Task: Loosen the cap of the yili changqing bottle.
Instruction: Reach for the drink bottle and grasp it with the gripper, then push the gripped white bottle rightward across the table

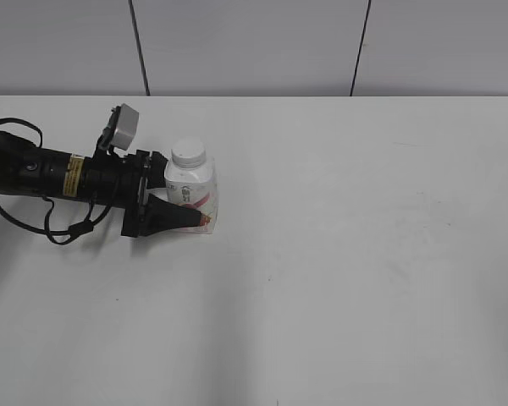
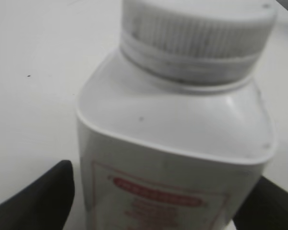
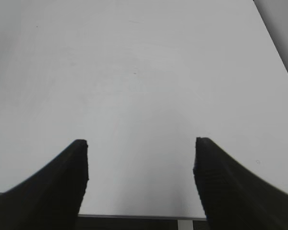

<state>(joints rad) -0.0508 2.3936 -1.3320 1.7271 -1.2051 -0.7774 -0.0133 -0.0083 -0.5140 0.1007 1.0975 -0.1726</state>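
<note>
The yili changqing bottle (image 1: 190, 182) stands upright on the white table, left of centre, white with a pink-red label. Its ribbed white cap (image 1: 189, 152) sits on the neck. My left gripper (image 1: 195, 207) reaches in from the left, level with the bottle's body, and straddles it, open. The left wrist view shows the bottle (image 2: 173, 139) and cap (image 2: 197, 33) up close, with one black finger (image 2: 38, 196) a sliver off its left side and the other finger (image 2: 273, 206) at its right edge. My right gripper (image 3: 141, 143) is open over bare table.
The white table (image 1: 364, 254) stretches to the right and front of the bottle. A grey panelled wall (image 1: 254, 42) rises behind its back edge. In the right wrist view the table's edge (image 3: 134, 216) lies just below the fingers.
</note>
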